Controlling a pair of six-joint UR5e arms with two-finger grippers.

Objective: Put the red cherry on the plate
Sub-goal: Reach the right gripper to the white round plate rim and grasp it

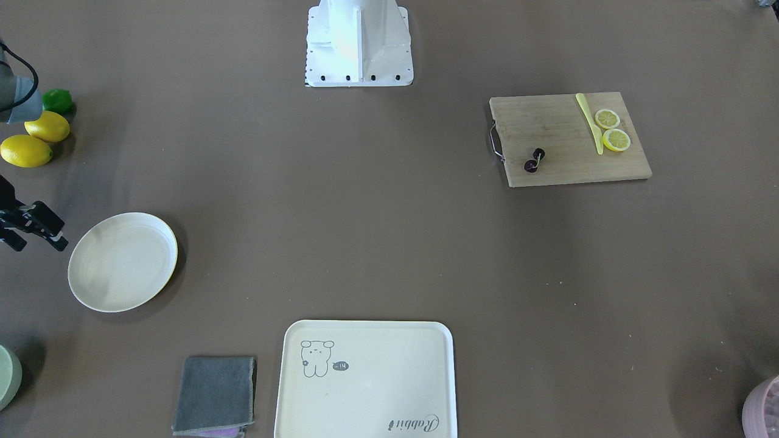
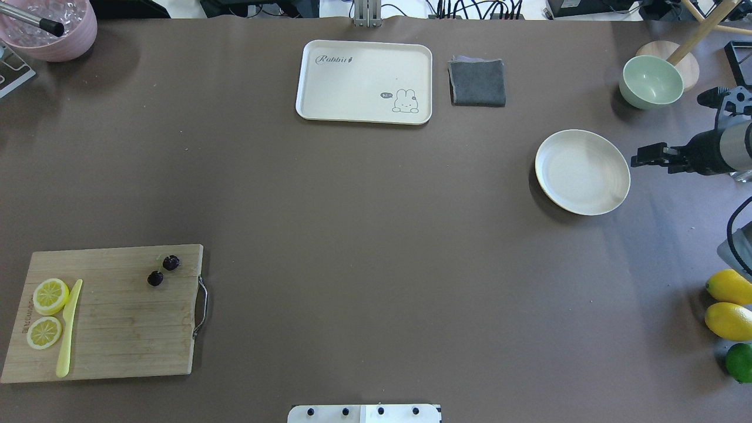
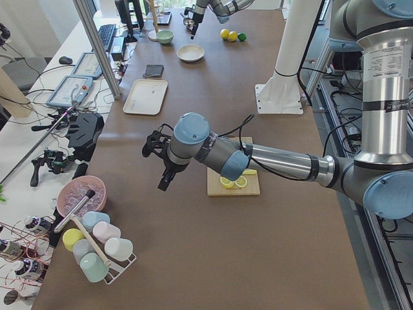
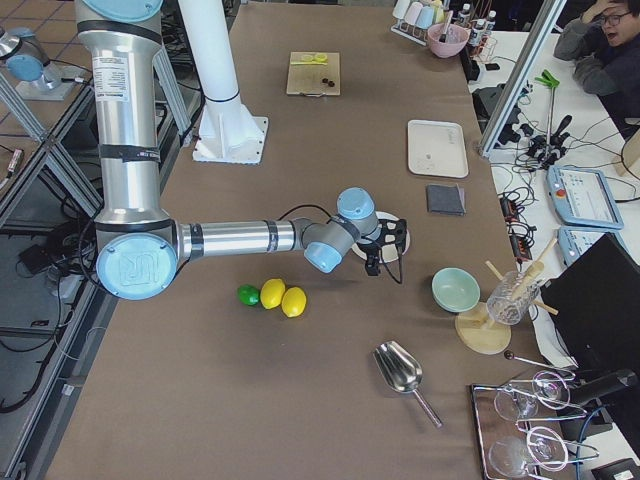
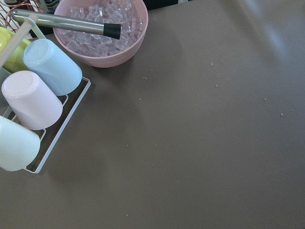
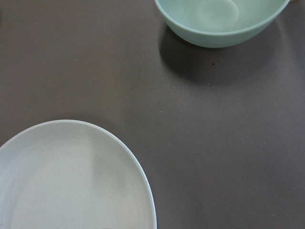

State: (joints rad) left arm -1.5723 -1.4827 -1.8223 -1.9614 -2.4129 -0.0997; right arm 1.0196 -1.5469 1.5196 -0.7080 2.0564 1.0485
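Hovering just beside the bare plate (image 1: 123, 261) with right gripper (image 1: 39, 242) spread and empty, leaving the cherry (image 1: 535, 160) far off on the cutting board (image 1: 566, 143), likely for the left gripper (image 3: 164, 179), and can't tell whether that's apart or together.

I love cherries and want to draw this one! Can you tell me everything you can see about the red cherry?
The red cherry is really a pair: two tiny round fruits, so dark maroon they look almost black, joined by a thin pale stem. It lies on the wooden cutting board, close to the edge with the metal handle and apart from the lemon slices at the other end. Only the board touches it. The plate is far across the table.
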